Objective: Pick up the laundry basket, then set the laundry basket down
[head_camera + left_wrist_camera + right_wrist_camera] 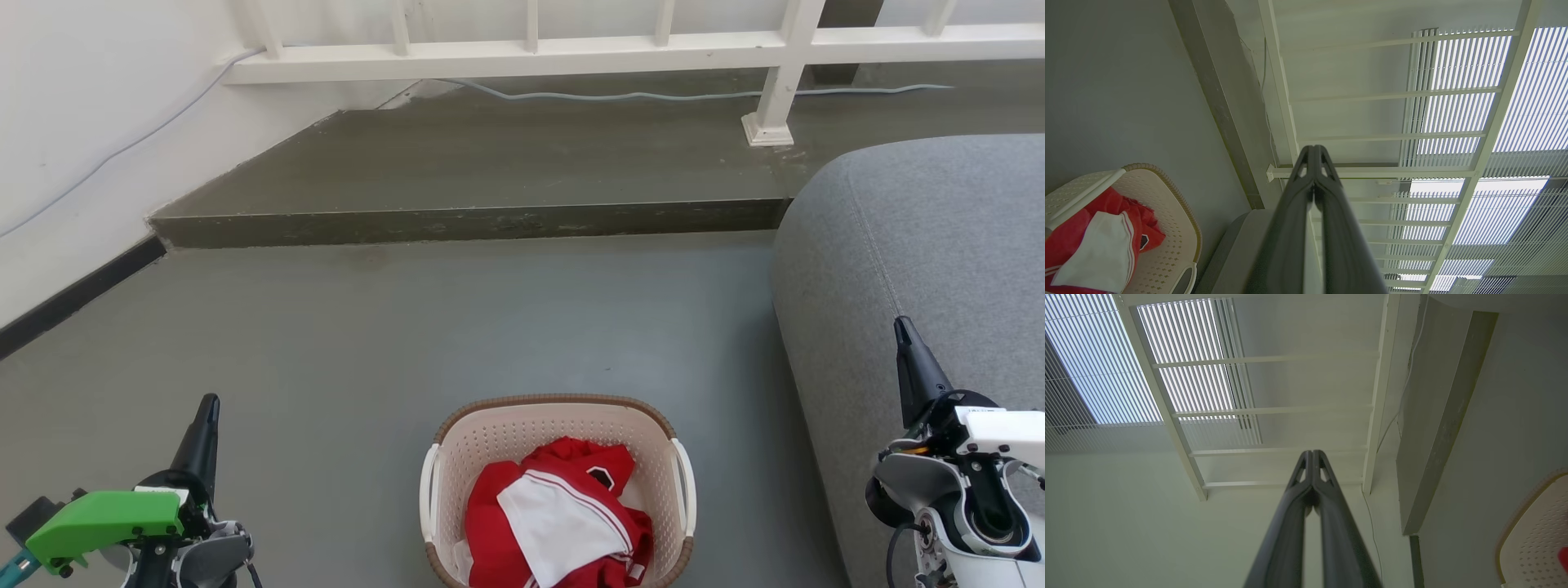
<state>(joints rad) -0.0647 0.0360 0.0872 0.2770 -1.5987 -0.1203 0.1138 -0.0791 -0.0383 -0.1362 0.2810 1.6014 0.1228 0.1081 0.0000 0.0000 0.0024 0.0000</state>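
The laundry basket (522,433) sits at 6 o'clock, sofa (922,245) at 3; left gripper (210,402) and right gripper (901,323) pinched together, empty.

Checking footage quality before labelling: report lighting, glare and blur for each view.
Head view: soft, even light, laundry basket sharp. Left wrist view: window blinds glare white, left claw blurs toward the bottom edge. Right wrist view: window blinds glare upper left, right claw likewise soft near the lens.

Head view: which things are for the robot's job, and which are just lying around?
For the job: cream perforated plastic laundry basket with brown rim; red-and-white clothes in it.
Lying about: grey fabric sofa; white railing; pale floor cable.
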